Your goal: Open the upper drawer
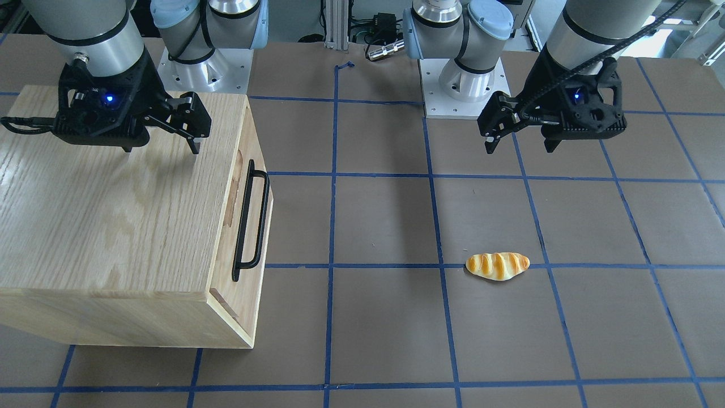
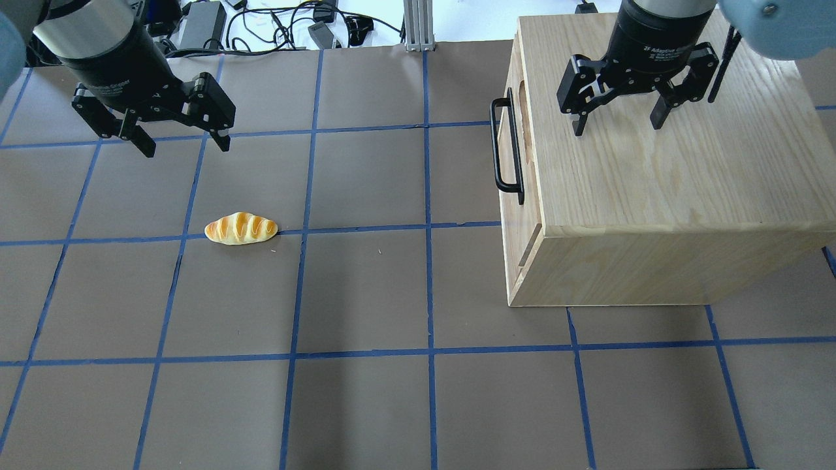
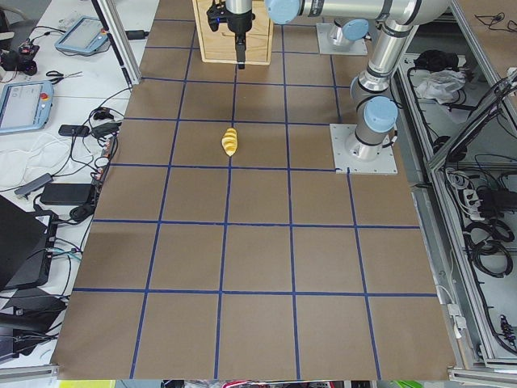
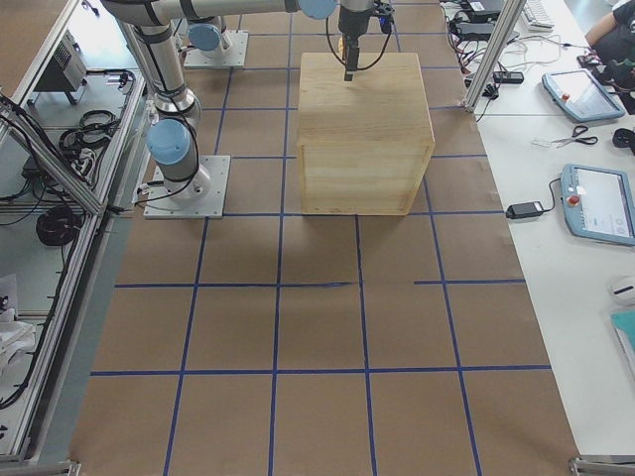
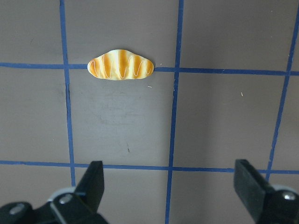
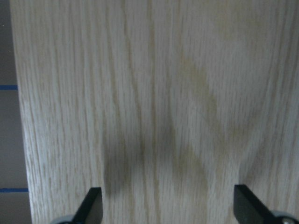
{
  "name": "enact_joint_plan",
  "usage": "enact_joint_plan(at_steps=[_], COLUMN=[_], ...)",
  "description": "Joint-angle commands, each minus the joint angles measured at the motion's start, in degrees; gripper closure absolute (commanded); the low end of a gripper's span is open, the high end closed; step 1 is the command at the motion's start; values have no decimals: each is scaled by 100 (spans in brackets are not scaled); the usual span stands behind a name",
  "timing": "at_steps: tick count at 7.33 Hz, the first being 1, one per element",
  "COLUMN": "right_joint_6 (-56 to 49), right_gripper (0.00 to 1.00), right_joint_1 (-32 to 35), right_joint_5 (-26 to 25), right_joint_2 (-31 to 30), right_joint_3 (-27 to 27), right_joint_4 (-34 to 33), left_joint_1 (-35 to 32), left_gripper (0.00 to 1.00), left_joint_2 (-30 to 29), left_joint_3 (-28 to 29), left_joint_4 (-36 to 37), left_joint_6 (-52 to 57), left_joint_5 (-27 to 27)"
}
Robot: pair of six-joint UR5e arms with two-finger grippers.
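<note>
Black right gripper (image 2: pixel 617 127): held wide open and empty above the cabinet (image 2: pixel 679 196) top
Left gripper (image 2: pixel 186 148): spread wide and empty over the table (image 2: pixel 366 294); nothing is gripped
Upper drawer (image 2: pixel 530 202): seen shut, flush with the cabinet front; its black bar handle (image 2: pixel 498 147) is touched by neither gripper
Bread roll (image 2: pixel 240 228): laid on a blue tape line (image 2: pixel 366 226) near the left gripper, well apart from the cabinet

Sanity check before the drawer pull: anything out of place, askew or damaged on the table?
Nothing is damaged or spilled. The only stray item is a bread roll lying alone across a blue tape line, well apart from the cabinet. The upper drawer looks shut and square in its box.
</note>
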Motion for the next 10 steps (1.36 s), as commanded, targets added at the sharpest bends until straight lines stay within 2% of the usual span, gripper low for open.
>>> enact_joint_plan(at_steps=[1, 10], right_joint_6=[-5, -5], right_gripper=[0, 0], right_joint_1=[0, 0], right_joint_5=[0, 0], right_joint_2=[0, 0], right_joint_3=[-1, -1], right_joint_4=[0, 0], left_joint_1=[-1, 69], left_gripper=[0, 0], left_joint_2=[53, 36], left_joint_3=[-148, -44], left_joint_4=[34, -9], left_joint_6=[0, -44], left_joint_5=[-12, 31])
